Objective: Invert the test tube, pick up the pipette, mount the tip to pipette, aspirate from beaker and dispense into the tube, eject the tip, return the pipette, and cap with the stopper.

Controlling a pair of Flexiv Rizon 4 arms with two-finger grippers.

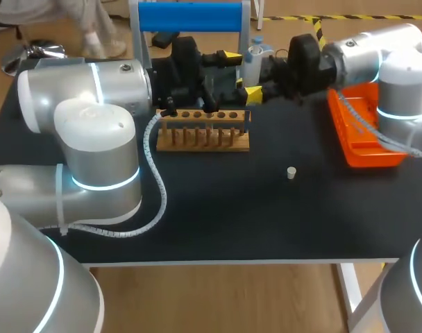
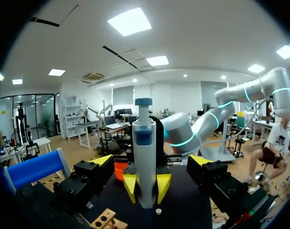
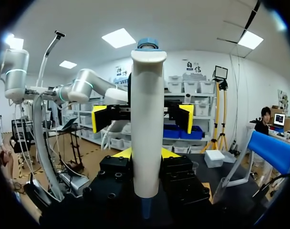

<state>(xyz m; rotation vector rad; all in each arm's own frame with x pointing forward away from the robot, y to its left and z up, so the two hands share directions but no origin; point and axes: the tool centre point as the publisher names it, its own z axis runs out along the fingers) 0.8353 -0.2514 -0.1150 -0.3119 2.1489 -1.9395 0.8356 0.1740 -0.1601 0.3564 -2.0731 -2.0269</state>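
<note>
A white pipette with a blue top (image 1: 253, 60) is held upright in the air, well above the table, with my right gripper (image 1: 266, 71) shut on its lower body. In the right wrist view the pipette (image 3: 147, 129) rises between my right gripper's (image 3: 146, 153) yellow tips. My left gripper (image 1: 242, 74) faces it from the other side, wide open. In the left wrist view the pipette (image 2: 145, 152) stands between the fingers of the left gripper (image 2: 151, 161), and neither finger touches it. A wooden tube rack (image 1: 204, 132) lies in front of both grippers. A small white stopper (image 1: 291, 173) lies alone on the black mat.
An orange tray (image 1: 364, 128) sits at the right edge under my right arm. A stand with a blue bar (image 1: 190, 17) is at the back behind the grippers. My left arm's big elbow (image 1: 93, 139) covers the table's left side.
</note>
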